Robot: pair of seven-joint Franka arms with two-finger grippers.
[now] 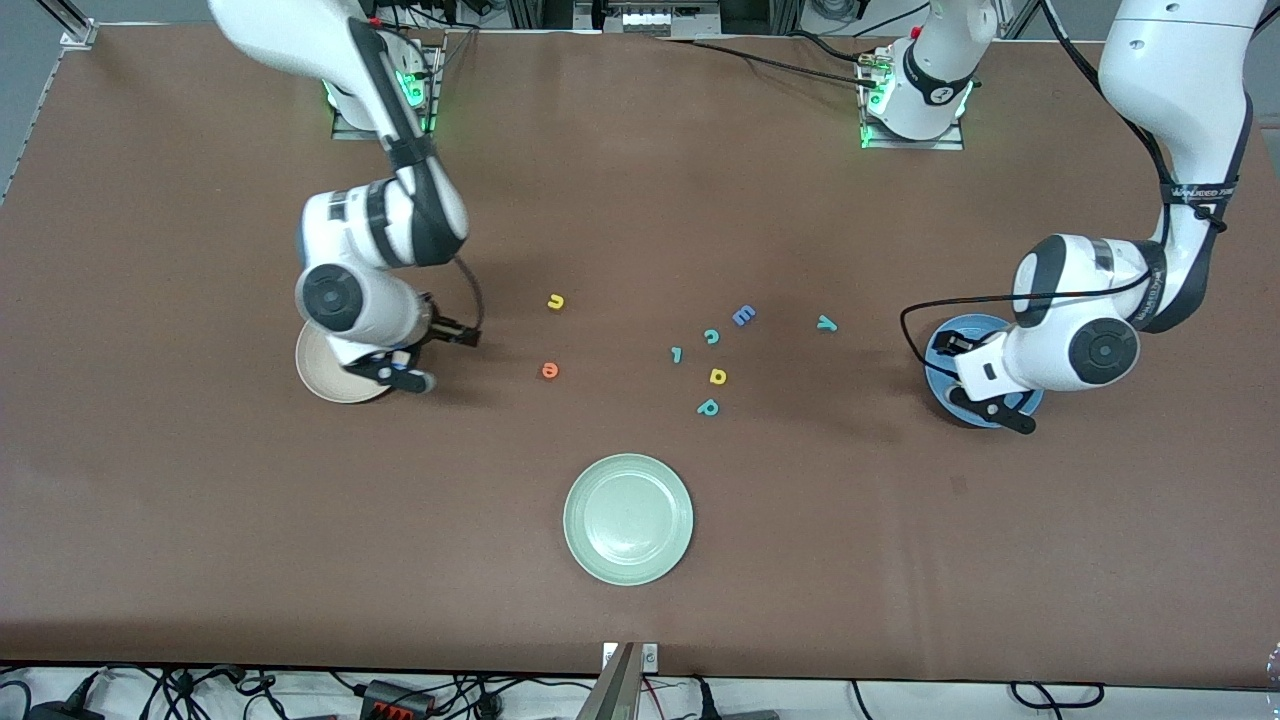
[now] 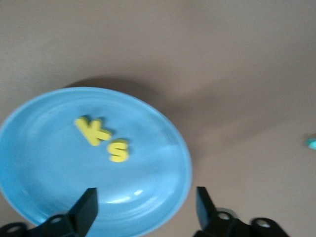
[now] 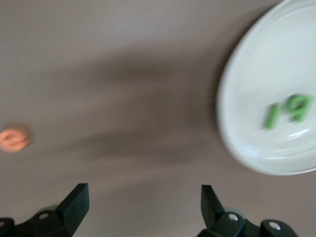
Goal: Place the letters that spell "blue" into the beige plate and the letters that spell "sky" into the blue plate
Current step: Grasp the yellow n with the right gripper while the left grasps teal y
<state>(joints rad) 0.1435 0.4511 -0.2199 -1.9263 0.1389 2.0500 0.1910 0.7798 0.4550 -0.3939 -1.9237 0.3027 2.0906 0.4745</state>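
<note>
Two yellow letters, k [image 2: 92,130] and s [image 2: 118,151], lie in the blue plate [image 2: 153,148] under the wide-open, empty left gripper [image 2: 146,207], while the even wider-open, empty right gripper [image 3: 143,205] hangs beside the beige plate [image 3: 247,89] holding two green letters [image 3: 289,111], orange e [image 3: 15,139] nearby.

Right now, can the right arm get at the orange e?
Probably yes: the right gripper is open and empty by the beige plate, and the orange e lies alone on bare table beside it, with nothing between.
</note>
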